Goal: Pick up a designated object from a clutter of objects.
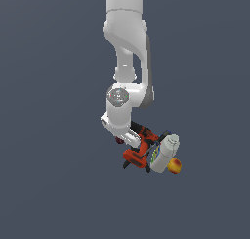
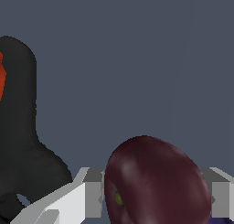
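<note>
The designated object, a small dark maroon ball (image 2: 155, 182), fills the gap between my gripper's (image 2: 153, 198) two grey fingers (image 2: 89, 198), which touch it on both sides. In the exterior view the gripper (image 1: 120, 137) is low at the left end of the clutter, and only a sliver of the maroon ball (image 1: 118, 141) peeks out beneath the white hand. The red-orange and black power drill (image 1: 139, 150) lies right beside it, and its black body (image 2: 18, 141) looms close in the wrist view.
A white bottle (image 1: 165, 152) leans against the drill on the exterior view's right. An orange-yellow round fruit (image 1: 175, 166) sits just beyond the bottle. A purple sliver (image 2: 221, 220) shows behind one finger. The surface is plain dark grey-blue.
</note>
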You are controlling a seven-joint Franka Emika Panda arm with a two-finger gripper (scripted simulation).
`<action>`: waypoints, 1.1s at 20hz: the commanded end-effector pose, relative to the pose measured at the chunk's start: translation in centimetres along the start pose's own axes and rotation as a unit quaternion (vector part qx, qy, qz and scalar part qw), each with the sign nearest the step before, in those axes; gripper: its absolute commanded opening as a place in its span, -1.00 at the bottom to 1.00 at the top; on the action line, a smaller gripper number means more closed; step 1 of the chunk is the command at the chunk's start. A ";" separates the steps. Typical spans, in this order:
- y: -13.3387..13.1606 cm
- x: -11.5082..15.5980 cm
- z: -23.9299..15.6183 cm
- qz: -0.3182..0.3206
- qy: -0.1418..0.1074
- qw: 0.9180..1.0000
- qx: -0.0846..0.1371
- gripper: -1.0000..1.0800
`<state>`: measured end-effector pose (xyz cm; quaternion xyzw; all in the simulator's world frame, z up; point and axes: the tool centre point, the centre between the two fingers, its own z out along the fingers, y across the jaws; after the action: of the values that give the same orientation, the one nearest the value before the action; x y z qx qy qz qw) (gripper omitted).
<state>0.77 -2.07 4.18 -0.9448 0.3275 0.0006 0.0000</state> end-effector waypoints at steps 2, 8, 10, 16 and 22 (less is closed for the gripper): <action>-0.2 -0.7 -1.5 0.000 0.001 1.000 0.001 -1.00; -0.7 -2.6 -5.3 0.000 0.000 1.000 0.001 -1.00; -0.8 -3.4 -7.0 0.000 0.000 1.000 0.001 -1.00; -1.4 -5.9 -12.3 0.000 0.001 1.000 0.000 -1.00; -2.1 -8.6 -18.1 0.000 0.001 1.000 0.000 -1.00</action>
<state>-4.16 4.34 20.69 -0.9447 0.3278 -0.0001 -0.0006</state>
